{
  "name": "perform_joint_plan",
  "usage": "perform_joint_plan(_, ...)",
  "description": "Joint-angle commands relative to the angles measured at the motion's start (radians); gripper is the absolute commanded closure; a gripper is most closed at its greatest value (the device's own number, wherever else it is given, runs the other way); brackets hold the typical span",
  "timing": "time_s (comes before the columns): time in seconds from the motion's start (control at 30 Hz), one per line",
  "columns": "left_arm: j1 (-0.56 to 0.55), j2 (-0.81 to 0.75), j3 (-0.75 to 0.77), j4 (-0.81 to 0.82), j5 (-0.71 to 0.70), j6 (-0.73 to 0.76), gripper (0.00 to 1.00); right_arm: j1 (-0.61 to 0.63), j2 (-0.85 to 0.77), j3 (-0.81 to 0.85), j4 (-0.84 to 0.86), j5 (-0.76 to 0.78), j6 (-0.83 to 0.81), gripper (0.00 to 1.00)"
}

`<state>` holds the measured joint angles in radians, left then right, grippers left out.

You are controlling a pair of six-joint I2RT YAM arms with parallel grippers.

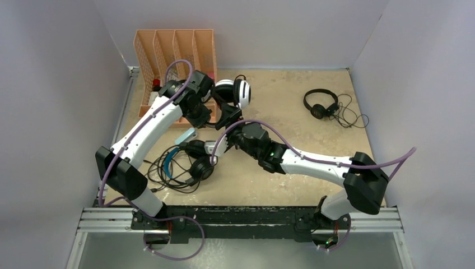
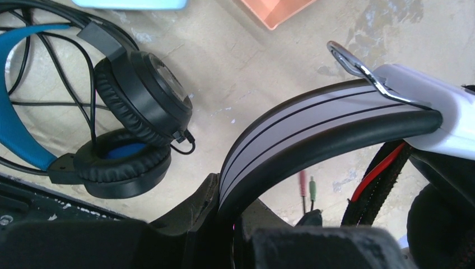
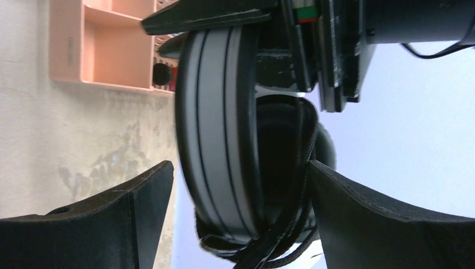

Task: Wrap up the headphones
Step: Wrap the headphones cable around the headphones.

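Wrapping the white-and-black headset (image 1: 238,92): my left claw (image 2: 229,224) clamps its headband (image 2: 313,120); my right claw (image 3: 241,168) — wide open, empty — straddles it. Next, likely: pinch the cable (image 3: 280,235), wind it round.

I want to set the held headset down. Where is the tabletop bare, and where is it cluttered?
Bare: the strip between the white-and-black headset and the slim black headset; also the near patch between the blue-band headset and the right arm. Crowded: the left, with the pink file organizer and tangled cables.
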<state>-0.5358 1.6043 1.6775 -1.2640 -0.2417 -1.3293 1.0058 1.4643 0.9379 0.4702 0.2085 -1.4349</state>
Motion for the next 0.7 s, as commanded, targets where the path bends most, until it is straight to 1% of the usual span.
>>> perform_joint_plan(0.0,0.008,-0.066,-0.002,0.058,0.06,-0.034,1.0,0.024,0.014,-0.007,0.2,0.07,-0.113,0.11)
perform_joint_plan(0.07,0.009,-0.065,-0.008,0.058,0.064,-0.034,1.0,0.036,0.027,-0.009,0.229,0.075,-0.132,0.13)
perform_joint_plan(0.13,0.011,-0.063,-0.012,0.058,0.069,-0.034,1.0,0.047,0.036,0.009,0.193,0.087,-0.128,0.19)
perform_joint_plan(0.33,0.025,-0.077,-0.023,0.097,0.095,-0.028,1.0,0.06,0.033,0.027,0.131,0.087,-0.06,0.52)
perform_joint_plan(0.4,0.036,-0.088,-0.042,0.12,0.106,-0.027,1.0,0.06,0.032,0.036,0.119,0.093,-0.044,0.57)
perform_joint_plan(0.43,0.039,-0.095,-0.051,0.132,0.113,-0.026,1.0,0.059,0.031,0.039,0.116,0.095,-0.039,0.63)
perform_joint_plan(0.5,0.048,-0.106,-0.072,0.149,0.128,-0.025,0.98,0.06,0.033,0.048,0.109,0.098,-0.028,0.89)
perform_joint_plan(0.53,0.053,-0.112,-0.081,0.157,0.134,-0.025,0.97,0.06,0.037,0.058,0.096,0.1,-0.02,0.97)
perform_joint_plan(0.57,0.056,-0.116,-0.088,0.16,0.137,-0.024,0.94,0.06,0.039,0.069,0.075,0.1,-0.01,1.0)
perform_joint_plan(0.63,0.064,-0.12,-0.09,0.161,0.139,-0.015,0.91,0.06,0.038,0.087,0.035,0.092,0.011,1.0)
perform_joint_plan(0.67,0.068,-0.126,-0.09,0.16,0.14,-0.009,0.88,0.061,0.036,0.094,0.025,0.086,0.025,1.0)
